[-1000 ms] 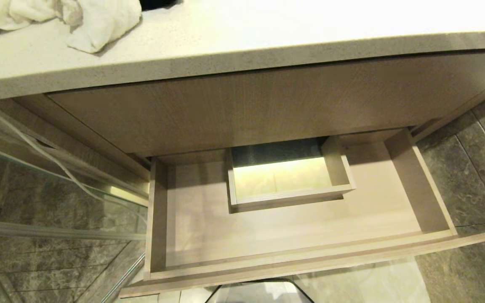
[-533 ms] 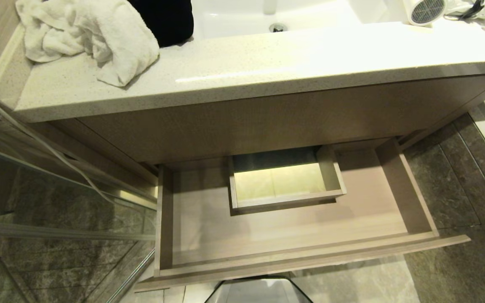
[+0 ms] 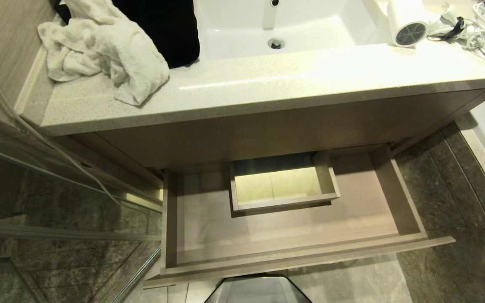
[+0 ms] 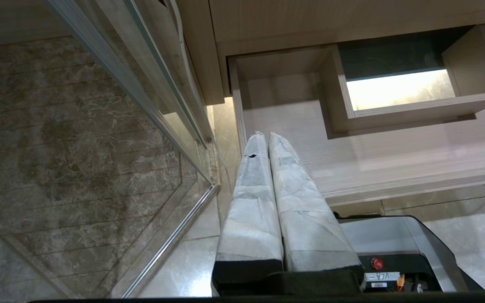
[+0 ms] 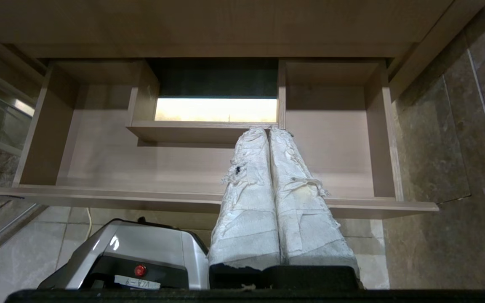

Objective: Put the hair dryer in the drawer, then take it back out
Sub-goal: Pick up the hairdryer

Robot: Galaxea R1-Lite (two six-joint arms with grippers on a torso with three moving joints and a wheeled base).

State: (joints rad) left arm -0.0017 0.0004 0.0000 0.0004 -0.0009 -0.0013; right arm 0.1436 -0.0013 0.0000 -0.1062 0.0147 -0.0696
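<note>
hair dryer (image 3: 409, 26): on worktop (image 3: 267, 80) right of sink | drawer (image 3: 293, 248): pulled out, bare | left end effector (image 4: 266, 136): closed, holding nothing | right end effector (image 5: 267, 131): closed, holding nothing

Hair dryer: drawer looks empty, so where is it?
In the head view, the hair dryer lies on the counter, far right, beside the sink.
</note>
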